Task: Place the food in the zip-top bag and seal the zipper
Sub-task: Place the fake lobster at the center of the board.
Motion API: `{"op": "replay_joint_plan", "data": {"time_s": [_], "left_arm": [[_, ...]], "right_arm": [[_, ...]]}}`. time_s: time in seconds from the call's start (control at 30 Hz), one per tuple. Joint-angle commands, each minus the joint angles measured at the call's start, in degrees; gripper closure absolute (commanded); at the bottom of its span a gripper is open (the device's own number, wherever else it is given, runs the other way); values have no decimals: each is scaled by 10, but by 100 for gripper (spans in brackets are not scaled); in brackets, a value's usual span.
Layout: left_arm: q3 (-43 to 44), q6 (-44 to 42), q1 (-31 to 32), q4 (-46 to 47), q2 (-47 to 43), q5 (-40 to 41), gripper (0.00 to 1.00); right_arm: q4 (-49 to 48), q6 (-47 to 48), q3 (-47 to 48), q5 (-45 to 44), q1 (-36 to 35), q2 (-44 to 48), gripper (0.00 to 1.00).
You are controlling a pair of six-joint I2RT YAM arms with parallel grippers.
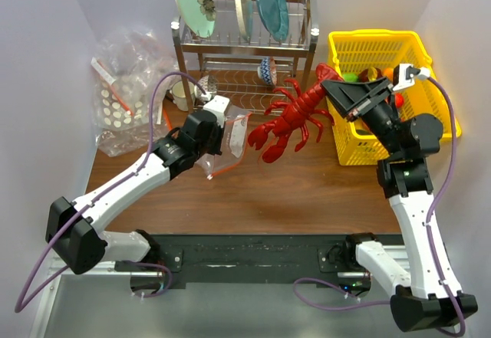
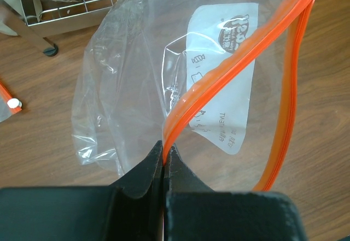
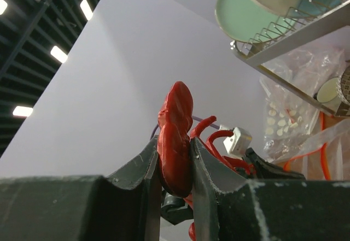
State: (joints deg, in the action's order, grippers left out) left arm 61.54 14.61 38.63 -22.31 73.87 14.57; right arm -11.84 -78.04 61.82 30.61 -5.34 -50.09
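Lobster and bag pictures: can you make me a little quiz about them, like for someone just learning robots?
1. True or false: the right gripper is clamped on the red lobster.
2. What is the left gripper pinching? A) a plate B) the orange zipper of the zip-top bag C) the yellow basket
3. Fill in: the bag's mouth is ____ (open or sealed).
Key: 1 true; 2 B; 3 open.

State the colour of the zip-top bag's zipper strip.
Orange: the zipper shows best in the left wrist view.
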Motion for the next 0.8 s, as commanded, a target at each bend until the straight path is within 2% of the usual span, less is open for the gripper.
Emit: {"op": "replay_joint_plan", "data": {"time_s": [0.0,0.3,0.77], "left_arm": [[3,43,-2,31,-20,20,100],[2,78,4,68,-17,23,100],[5,107,43,108,-13,39,100]], "right_arm": [[34,-9,11,-58,-1,37,100],[116,11,8,-106,0,55,100],[74,-50,-52,-143,0,57,100]]}}
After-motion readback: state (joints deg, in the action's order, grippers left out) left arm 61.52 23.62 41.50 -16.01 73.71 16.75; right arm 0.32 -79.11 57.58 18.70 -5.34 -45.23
